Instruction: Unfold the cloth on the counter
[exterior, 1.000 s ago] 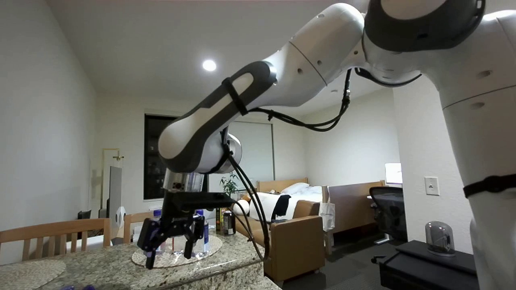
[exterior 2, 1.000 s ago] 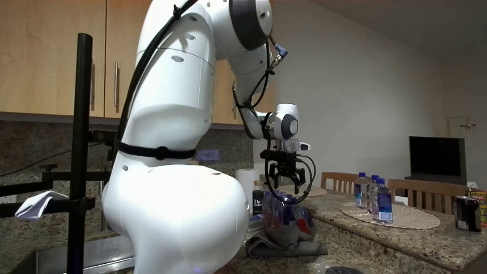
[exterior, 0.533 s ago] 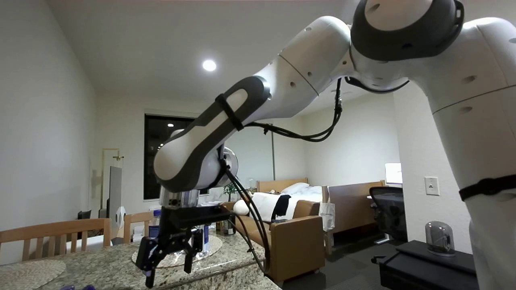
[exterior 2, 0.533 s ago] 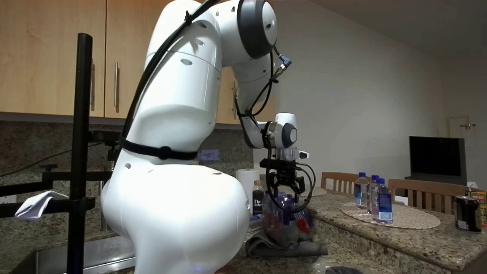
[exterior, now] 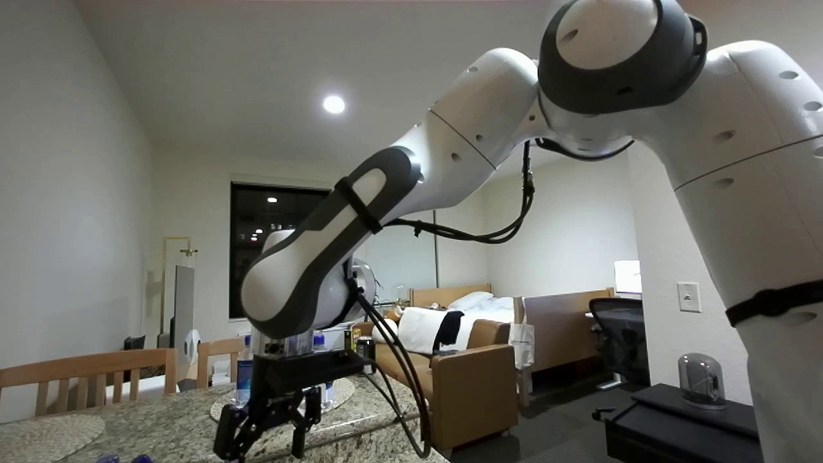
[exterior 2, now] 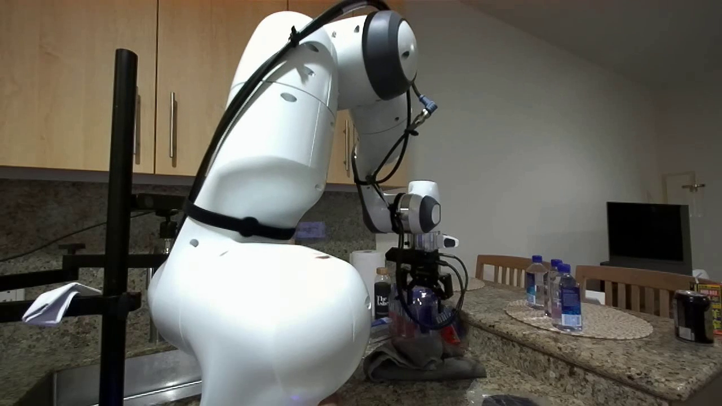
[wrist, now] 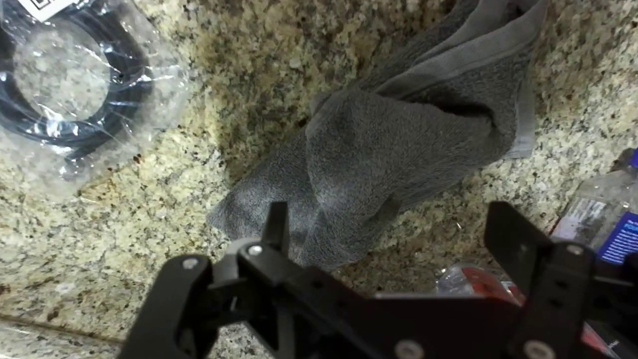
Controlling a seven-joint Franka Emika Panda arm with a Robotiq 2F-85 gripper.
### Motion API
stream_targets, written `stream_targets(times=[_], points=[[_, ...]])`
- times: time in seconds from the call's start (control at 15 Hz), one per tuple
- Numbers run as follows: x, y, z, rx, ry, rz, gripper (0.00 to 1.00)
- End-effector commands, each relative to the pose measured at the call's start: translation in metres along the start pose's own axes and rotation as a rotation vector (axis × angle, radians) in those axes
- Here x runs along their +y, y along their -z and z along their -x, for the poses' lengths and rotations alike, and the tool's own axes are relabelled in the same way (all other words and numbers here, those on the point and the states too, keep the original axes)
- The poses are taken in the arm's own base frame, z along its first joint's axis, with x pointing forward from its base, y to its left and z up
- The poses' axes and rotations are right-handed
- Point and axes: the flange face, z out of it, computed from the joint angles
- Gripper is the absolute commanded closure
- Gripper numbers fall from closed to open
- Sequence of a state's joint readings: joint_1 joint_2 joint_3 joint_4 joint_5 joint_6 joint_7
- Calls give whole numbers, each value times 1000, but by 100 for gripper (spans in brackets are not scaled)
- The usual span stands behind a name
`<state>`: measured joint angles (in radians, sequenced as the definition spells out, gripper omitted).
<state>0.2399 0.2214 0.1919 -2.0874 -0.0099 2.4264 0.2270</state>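
Grey cloth (wrist: 379, 149) bunched on counter (wrist: 164, 219), gripper (wrist: 388, 217) parted above it

Cloth: lies on the counter in a heap, folded over itself. The wrist view gives the detail: a lighter hem crosses one end, a dark hollow sits under a fold, and the opposite end narrows to a corner. In an exterior view the cloth is seen from the side, low, in front of a cluster of bottles (exterior 2: 423, 307).

Gripper: points down. The wrist view shows its fingers (wrist: 513, 237) well apart, one across the cloth in line of sight, the other beyond its edge. In an exterior view the fingertips sit above the cloth; the spot is cluttered, so the gap cannot be judged fairly.

Surroundings: the wrist view also records a bagged black coil (wrist: 125, 65) near the cloth. In an exterior view, three upright bottles (exterior 2: 568, 304) stand on a round woven mat (exterior 2: 615, 324) on the raised ledge (exterior 2: 637, 361), near a dark can (exterior 2: 692, 318). A tan armchair (exterior: 476, 392) and a bed (exterior: 492, 308) appear in an exterior view.
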Motion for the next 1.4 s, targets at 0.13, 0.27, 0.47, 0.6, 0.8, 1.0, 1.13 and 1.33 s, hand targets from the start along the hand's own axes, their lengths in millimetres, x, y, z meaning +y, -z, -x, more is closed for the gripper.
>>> stream_targets(times=[0.13, 0.27, 0.47, 0.6, 0.8, 1.0, 1.13, 1.33], points=[[-1, -20, 0, 56, -43, 17, 0], [0, -27, -3, 83, -54, 27, 0], [1, -36, -8, 122, -70, 42, 0], [1, -45, -10, 135, -85, 49, 0], [0, -58, -12, 152, -119, 57, 0], [-3, -68, -14, 166, -144, 64, 0], [-6, -74, -15, 171, -156, 73, 0], [-11, -87, -15, 169, -173, 82, 0]])
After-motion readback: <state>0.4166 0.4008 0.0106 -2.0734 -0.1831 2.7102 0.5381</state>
